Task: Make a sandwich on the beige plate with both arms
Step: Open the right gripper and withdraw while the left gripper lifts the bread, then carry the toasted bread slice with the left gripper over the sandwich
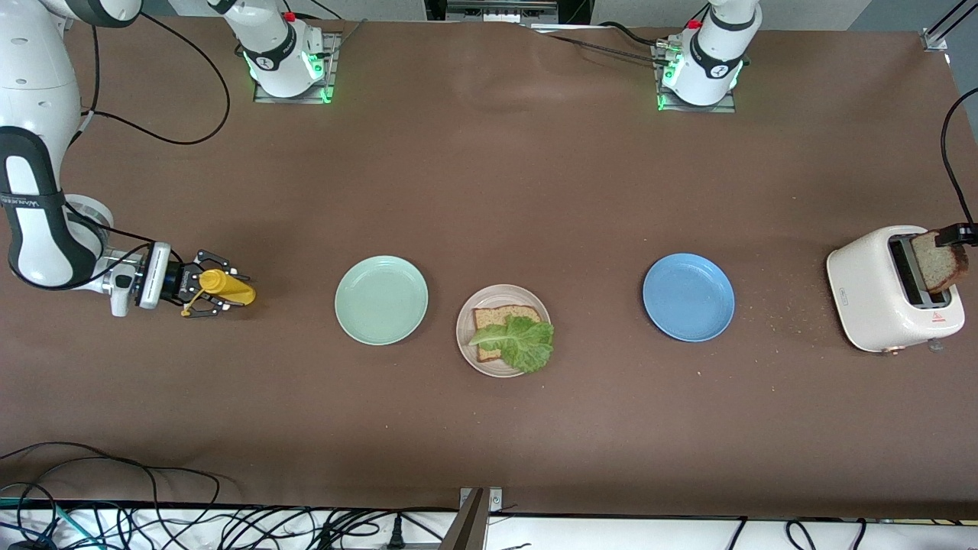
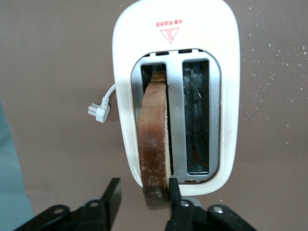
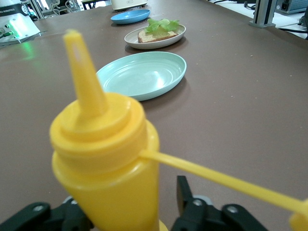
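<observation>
A: Toast [image 2: 155, 144] sits half-out of the toaster [image 1: 879, 294] at the table's left-arm end, left gripper [image 2: 144, 202] jaws straddling it, one touching. Tips?

B: Lift straight up, carry to beige plate [image 1: 467, 325] mid-table. Right gripper [image 1: 205, 294] jaws sit loosely around the mustard bottle [image 1: 228, 286].

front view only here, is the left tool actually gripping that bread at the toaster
Observer: Not fully. In the left wrist view the left tool straddles the bread slice; one finger touches the crust, the other stands apart.
Operator: anything in the other slot
Observer: No, the second slot of the toaster is empty.
Operator: and the right tool
Observer: The right tool is open around the yellow bottle. The bottle's spout is uncapped.
</observation>
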`<state>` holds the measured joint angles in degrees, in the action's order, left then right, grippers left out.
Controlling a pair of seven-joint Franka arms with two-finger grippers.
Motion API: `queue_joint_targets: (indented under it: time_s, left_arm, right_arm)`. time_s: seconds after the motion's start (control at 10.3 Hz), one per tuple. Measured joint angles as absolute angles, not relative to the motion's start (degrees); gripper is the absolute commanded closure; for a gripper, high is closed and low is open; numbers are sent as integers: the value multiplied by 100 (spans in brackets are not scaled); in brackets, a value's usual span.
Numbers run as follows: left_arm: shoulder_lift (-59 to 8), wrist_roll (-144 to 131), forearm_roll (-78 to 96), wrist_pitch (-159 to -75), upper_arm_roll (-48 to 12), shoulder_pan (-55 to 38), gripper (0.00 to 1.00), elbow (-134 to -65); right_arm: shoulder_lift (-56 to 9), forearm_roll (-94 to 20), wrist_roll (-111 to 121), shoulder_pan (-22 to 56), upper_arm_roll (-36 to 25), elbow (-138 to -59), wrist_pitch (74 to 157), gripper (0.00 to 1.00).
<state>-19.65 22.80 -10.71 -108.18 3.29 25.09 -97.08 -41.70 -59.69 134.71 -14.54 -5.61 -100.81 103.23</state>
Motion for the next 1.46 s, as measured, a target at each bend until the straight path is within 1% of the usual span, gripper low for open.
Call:
queue_joint_targets:
  time_s: [0.29, 0.59, 0.68, 0.78, 1.07, 1.27, 1.46]
  left_arm:
    - [-1980, 2280, -1071, -10879, 326, 2563, 100, -9710]
    - [-1978, 2275, -1040, -10821, 267, 2562, 100, -9562]
    - [-1976, 2263, -946, -10541, 209, 2555, 100, -9300]
    - [-1976, 2263, -826, -10135, 179, 2532, 100, -8933]
    - [-1984, 2254, -421, -9067, 123, 2198, 100, -8021]
    - [-1985, 2196, 388, -8414, 125, 2061, 100, -7544]
    - [-2062, 2065, 1635, -7978, 125, 2001, 100, -7516]
  right_arm:
    - [-4180, -5924, 13526, -1736, -584, -9974, 10322, 0]
    - [-4232, -5529, 13462, -2151, -590, -9677, 10305, 0]
    - [-4236, -5224, 13110, -2247, -592, -9431, 10201, 0]
    - [-4228, -4862, 12438, -2316, -592, -9022, 9913, 0]
    - [-3969, -3911, 9531, -2317, -551, -7494, 8782, 0]
    - [-3551, -3453, 7840, -2198, -486, -7094, 8583, 0]
    - [-3158, -3022, 6418, -1803, -469, -7037, 8606, 0]
